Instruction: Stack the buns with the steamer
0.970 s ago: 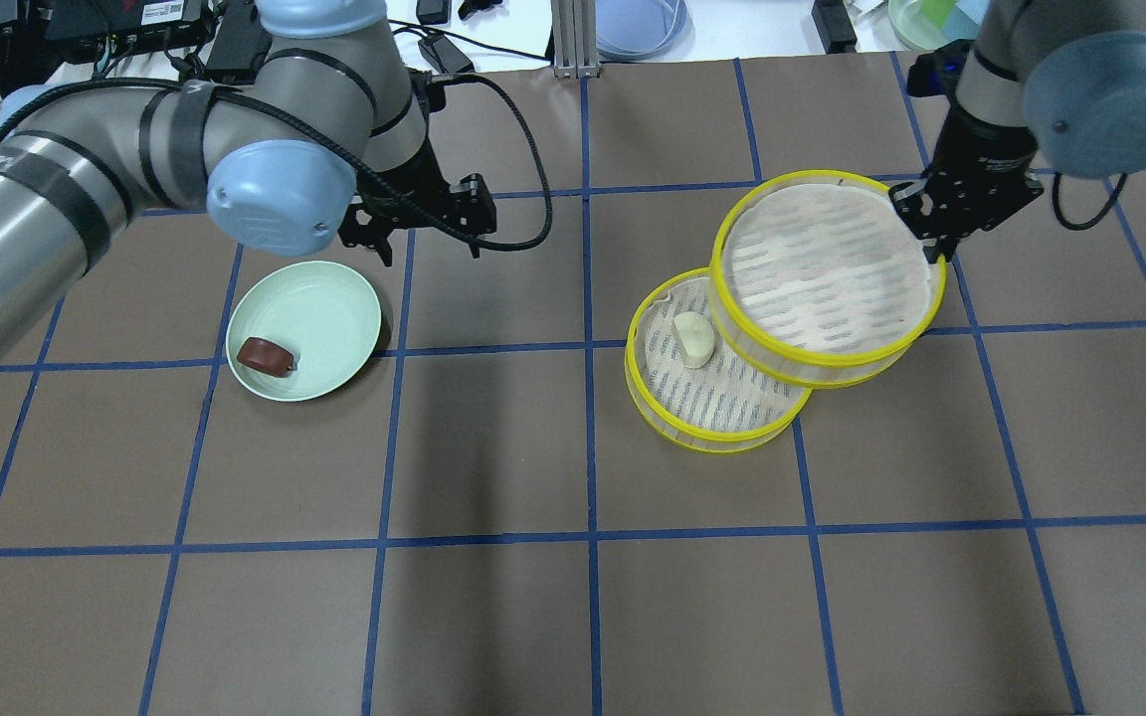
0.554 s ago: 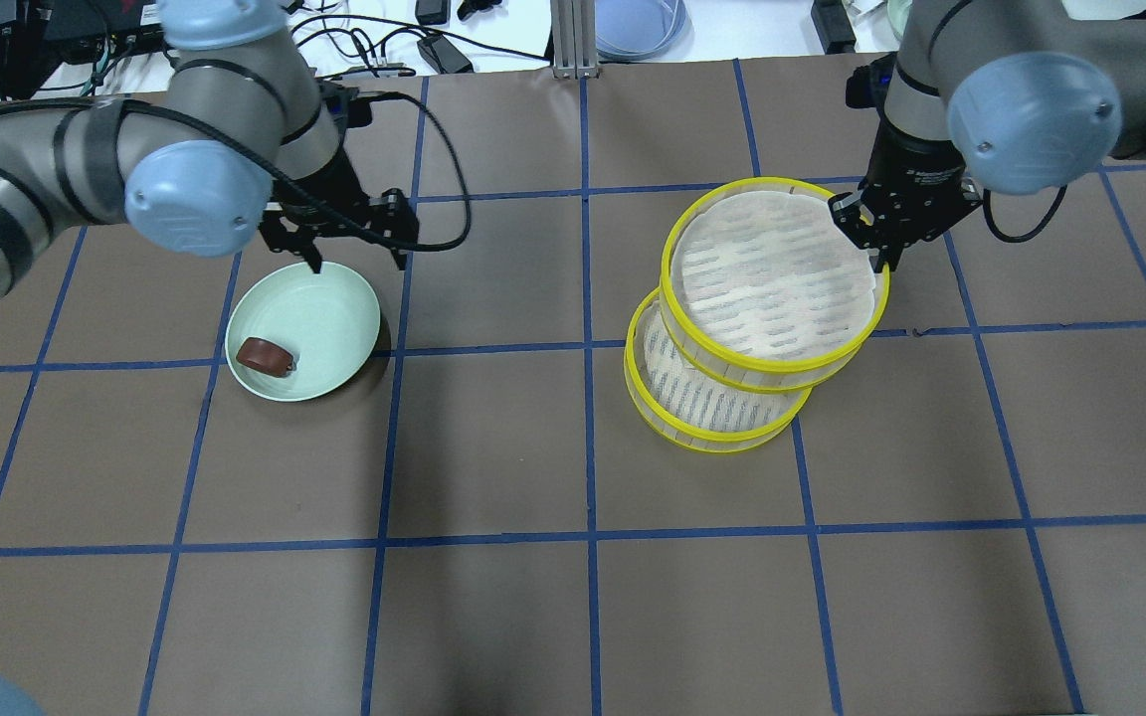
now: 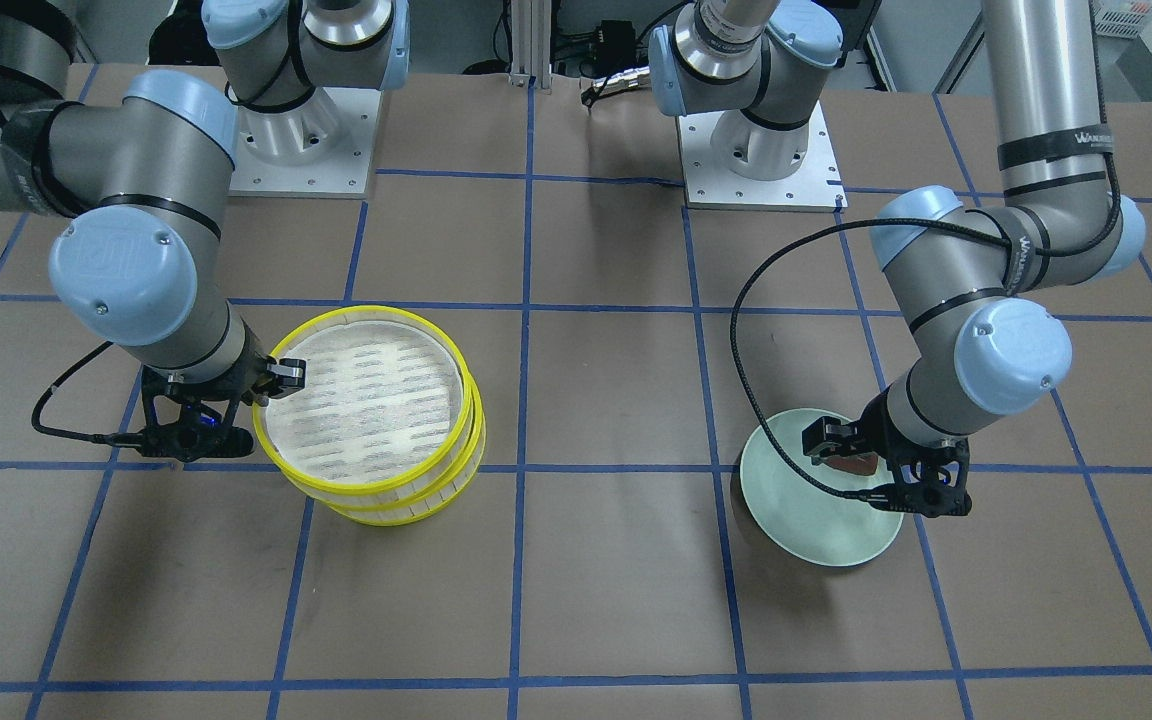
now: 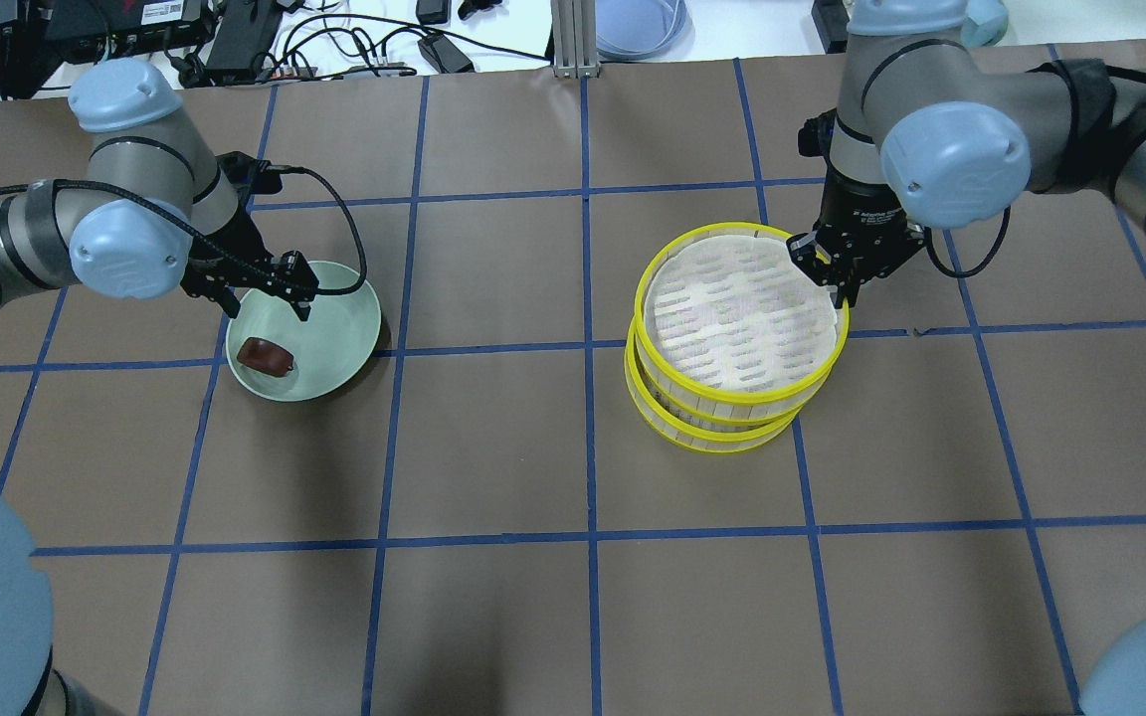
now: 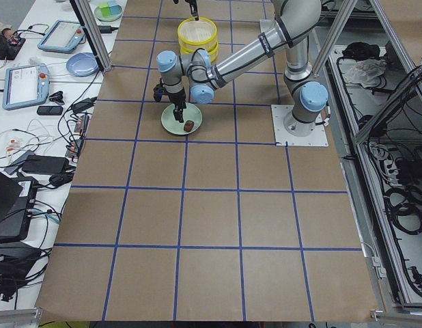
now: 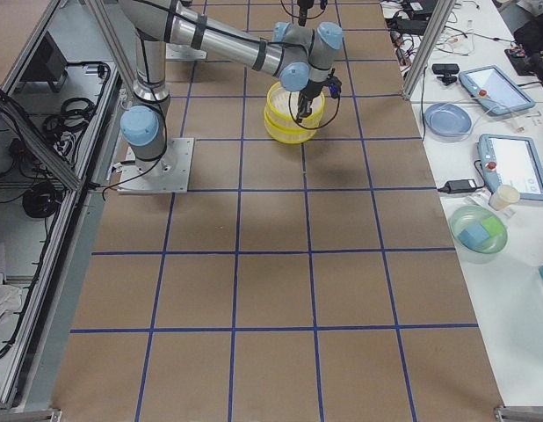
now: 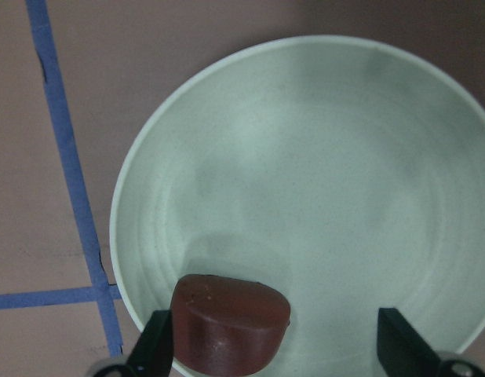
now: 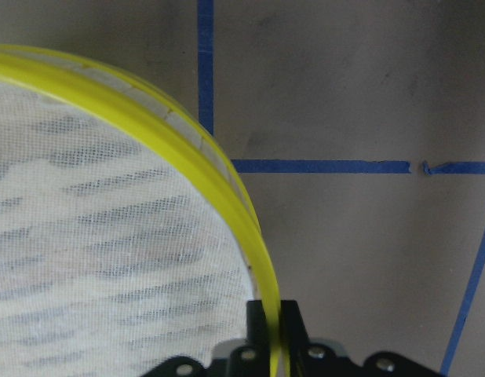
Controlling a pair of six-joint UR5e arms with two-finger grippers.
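My right gripper (image 4: 840,288) is shut on the yellow rim of the upper steamer tray (image 4: 737,313) and holds it over the lower steamer tray (image 4: 712,438), slightly offset. Its fingers pinch the rim in the right wrist view (image 8: 272,314). The cream bun is hidden under the upper tray. The dark reddish-brown bun (image 4: 266,355) lies in the pale green plate (image 4: 334,318). My left gripper (image 4: 260,298) is open just above the plate. In the left wrist view the bun (image 7: 231,322) lies between the fingers, close to the left one.
Blue tape lines cross the brown table cover. Cables, a blue dish (image 4: 641,25) and electronics lie beyond the far table edge. Both arm bases (image 3: 761,150) stand at the robot side.
My right gripper carried the upper tray left over the lower tray, covering the cream bun. My left gripper moved left and down over the green plate, near the brown bun.
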